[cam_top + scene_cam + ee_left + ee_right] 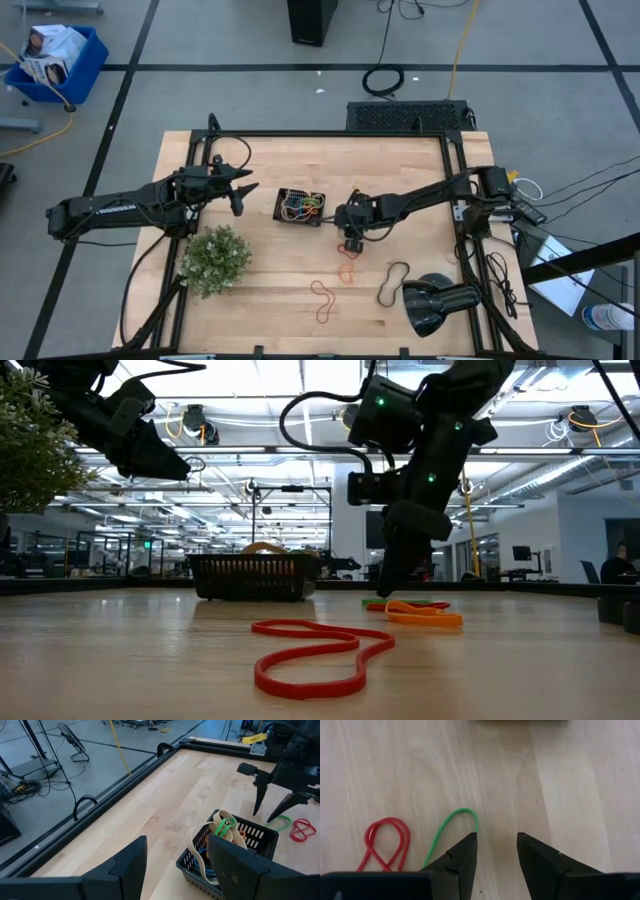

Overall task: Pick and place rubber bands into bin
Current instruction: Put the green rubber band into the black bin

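Nearest in the low view, a red rubber band (315,658) lies looped on the counter (120,660), an orange band (425,616) behind it. The right gripper (496,851), fingers spread and empty, points down just beside a green band (451,832). At its 9 o'clock sits the bin (300,207), bands heaped inside. Farther left hovers the left gripper (240,190), fingers spread, empty.

free: bare table (420,170) behind bin (300,207); blocked: plant (214,260), lamp (440,304)
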Action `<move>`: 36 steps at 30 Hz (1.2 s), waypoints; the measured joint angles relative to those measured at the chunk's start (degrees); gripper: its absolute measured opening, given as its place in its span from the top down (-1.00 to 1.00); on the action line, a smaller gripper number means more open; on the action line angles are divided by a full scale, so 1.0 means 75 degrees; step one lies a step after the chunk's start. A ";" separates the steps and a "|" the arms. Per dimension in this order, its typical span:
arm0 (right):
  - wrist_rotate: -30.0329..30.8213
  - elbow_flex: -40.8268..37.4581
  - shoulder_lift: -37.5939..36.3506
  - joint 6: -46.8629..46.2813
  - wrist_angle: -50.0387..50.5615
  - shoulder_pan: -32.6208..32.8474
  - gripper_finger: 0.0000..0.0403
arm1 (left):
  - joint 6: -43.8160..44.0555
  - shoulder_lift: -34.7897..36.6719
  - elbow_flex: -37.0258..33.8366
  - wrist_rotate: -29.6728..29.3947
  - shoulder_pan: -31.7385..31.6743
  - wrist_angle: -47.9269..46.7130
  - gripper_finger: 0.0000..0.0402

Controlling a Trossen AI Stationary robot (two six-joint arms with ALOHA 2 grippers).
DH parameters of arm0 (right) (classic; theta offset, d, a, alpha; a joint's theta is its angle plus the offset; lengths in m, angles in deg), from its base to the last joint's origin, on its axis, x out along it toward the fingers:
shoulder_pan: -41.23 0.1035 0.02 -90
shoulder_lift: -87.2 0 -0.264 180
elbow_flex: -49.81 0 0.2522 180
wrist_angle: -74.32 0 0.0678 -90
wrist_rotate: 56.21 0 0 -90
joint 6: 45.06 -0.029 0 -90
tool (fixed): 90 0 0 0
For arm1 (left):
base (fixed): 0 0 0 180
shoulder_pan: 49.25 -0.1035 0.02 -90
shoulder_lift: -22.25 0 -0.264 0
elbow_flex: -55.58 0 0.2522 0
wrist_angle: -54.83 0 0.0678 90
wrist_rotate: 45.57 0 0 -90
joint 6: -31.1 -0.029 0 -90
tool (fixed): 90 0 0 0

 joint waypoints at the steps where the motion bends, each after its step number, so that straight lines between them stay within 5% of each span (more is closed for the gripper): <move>1: 0.0000 0.0001 0.0001 0.0002 0.0005 0.0000 0.34 | 0.0000 0.0000 0.0000 0.0000 0.0003 0.0000 -0.08; 27: -0.0459 -0.0279 0.0112 -0.0316 -0.0561 0.0035 0.35 | 0.0000 0.0003 0.0000 0.0000 0.0003 -0.0006 -0.08; 36: -0.0545 -0.0755 0.0054 -0.0474 -0.1132 0.0015 0.57 | 0.0000 0.0000 0.0000 0.0000 -0.0006 0.0000 -0.08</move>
